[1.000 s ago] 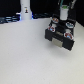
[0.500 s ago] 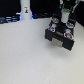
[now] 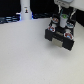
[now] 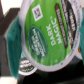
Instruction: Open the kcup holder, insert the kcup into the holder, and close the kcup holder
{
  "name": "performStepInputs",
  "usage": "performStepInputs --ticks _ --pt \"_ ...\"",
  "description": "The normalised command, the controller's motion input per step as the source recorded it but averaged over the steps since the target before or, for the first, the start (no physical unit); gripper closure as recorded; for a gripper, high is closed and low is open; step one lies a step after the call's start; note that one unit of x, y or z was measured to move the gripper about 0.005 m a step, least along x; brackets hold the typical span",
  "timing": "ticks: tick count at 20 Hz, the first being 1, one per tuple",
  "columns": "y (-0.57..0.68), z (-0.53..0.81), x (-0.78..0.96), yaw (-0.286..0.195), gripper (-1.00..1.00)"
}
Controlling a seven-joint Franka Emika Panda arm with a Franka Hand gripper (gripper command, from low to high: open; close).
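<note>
The kcup (image 4: 46, 34) fills the wrist view, its green lid reading "Dark Magic". Teal fingers (image 4: 12, 40) press its sides, so my gripper (image 4: 46, 37) is shut on it. In the exterior view my gripper (image 3: 64, 15) hangs at the exterior view's right, just above the kcup holder (image 3: 61, 34), a black boxy unit. The kcup (image 3: 64, 19) shows there only as a small greenish spot over the holder's top. Whether it touches a slot is too blurred to tell.
A tall white bottle-shaped object (image 3: 25, 9) stands at the back towards the exterior view's left. Dark-lidded pods (image 3: 53, 23) sit in the holder's top, and one (image 4: 27, 65) shows beside the held kcup. The white table (image 3: 25, 55) spreads in front.
The gripper with the kcup has stayed over the holder, sinking towards its top. Nothing else has moved.
</note>
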Motion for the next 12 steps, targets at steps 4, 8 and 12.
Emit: performStepInputs --ticks 4,8,12 --pt "-0.05 -0.13 0.02 -0.004 1.0" --pt "-0.05 -0.05 -0.02 -0.003 1.0" --pt "-0.21 0.19 -0.08 0.0 1.0"
